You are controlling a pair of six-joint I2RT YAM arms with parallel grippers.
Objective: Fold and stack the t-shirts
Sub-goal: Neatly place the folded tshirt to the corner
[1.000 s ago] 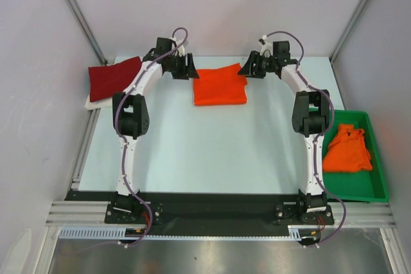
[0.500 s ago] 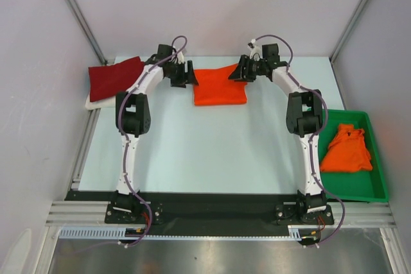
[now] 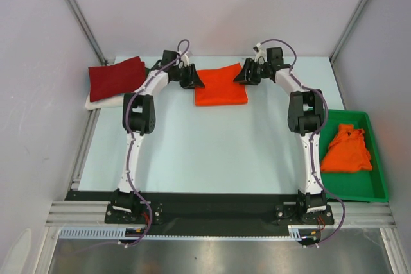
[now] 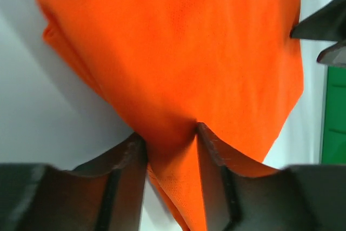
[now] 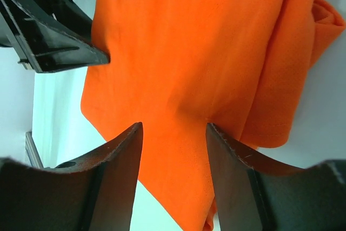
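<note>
A folded bright orange t-shirt lies at the far middle of the table. My left gripper is at the middle of its left edge, and in the left wrist view it is closing on a raised ridge of the orange cloth. My right gripper is at the middle of its right edge, and in the right wrist view its jaws are half open over the shirt's edge. A folded dark red t-shirt lies on a white one at the far left. A crumpled orange t-shirt lies in the bin.
A green plastic bin stands at the right edge of the table. Grey walls and metal posts close in the back and the sides. The other gripper's fingers show in each wrist view, the right's and the left's.
Both grippers have moved inward from beside the folded orange shirt onto its left and right edges and come down. The other shirts have not moved.
</note>
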